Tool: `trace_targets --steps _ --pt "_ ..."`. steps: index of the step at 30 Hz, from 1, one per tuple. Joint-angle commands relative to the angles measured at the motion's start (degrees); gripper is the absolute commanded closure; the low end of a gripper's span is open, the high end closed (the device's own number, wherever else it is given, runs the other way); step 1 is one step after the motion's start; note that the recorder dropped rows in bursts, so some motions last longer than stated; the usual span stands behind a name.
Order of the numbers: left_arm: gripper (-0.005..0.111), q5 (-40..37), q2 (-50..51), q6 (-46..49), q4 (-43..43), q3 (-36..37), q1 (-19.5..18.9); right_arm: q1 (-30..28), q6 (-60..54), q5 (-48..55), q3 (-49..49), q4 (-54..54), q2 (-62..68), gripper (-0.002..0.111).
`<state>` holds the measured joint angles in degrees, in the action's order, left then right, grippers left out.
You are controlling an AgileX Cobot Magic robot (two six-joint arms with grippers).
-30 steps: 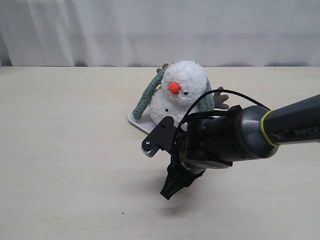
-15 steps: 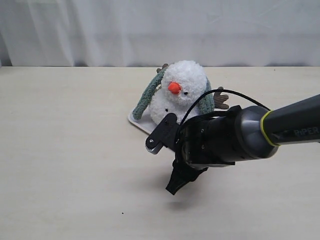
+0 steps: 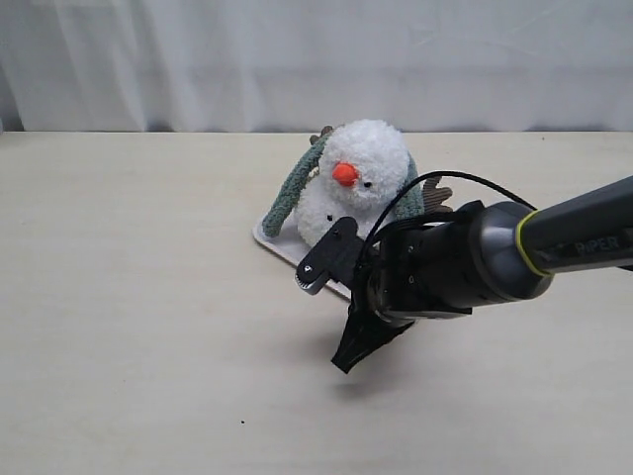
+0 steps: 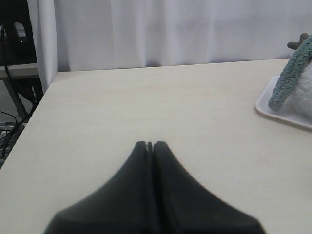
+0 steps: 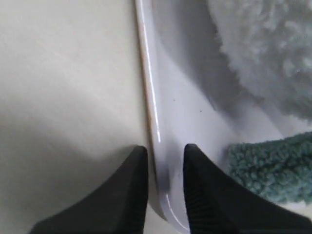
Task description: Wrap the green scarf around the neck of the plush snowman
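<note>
snowman: the plush snowman (image 3: 358,183) sits on a white tray (image 3: 269,236) towards the far middle of the table (image 3: 129,297), orange nose (image 3: 344,174) facing the camera, brown twig arm (image 3: 436,194) poking out on its right-of-view side

scarf: the green scarf (image 3: 288,198) goes round behind the snowman's head. One end hangs down the left-of-view side to the tray, the other drops beside the body on the right, and the two ends are well apart

right claw: the right gripper (image 3: 346,362) points down over the table just in front of the tray. It's loosened, with a narrow gap between the fingers (image 5: 129,190) and nothing clamped

rim thing: in the right wrist view the tray's rim lines up with that gap. Honestly can't tell if the rim is actually between the tips or just behind them. One scarf end lies on the tray just beside them

left claw: the left gripper (image 4: 149,145) is clenched tight, tips pressed together on nothing, over bare table and well apart from the tray

backdrop: white curtain (image 3: 297,59) behind the table
</note>
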<state>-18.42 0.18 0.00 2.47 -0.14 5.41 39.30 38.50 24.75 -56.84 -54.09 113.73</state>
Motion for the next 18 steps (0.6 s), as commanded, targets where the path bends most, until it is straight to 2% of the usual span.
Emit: trace_targets --steps 1,3,11,18 --pt "0.107 0.75 -0.18 0.0 -0.16 0.14 -0.13 -0.52 -4.53 -3.98 1.16 0.8 2.26 0.098" --pt "0.107 0.75 -0.18 0.0 -0.16 0.14 -0.13 -0.52 -7.58 -4.58 1.74 0.71 2.26 0.104" --pt "0.107 0.75 -0.18 0.0 -0.16 0.14 -0.13 -0.52 -23.86 -3.23 5.87 0.71 2.12 0.104" --pt "0.107 0.75 -0.18 0.0 -0.16 0.14 -0.13 -0.52 -26.94 -0.89 9.02 -5.47 -0.46 0.104"
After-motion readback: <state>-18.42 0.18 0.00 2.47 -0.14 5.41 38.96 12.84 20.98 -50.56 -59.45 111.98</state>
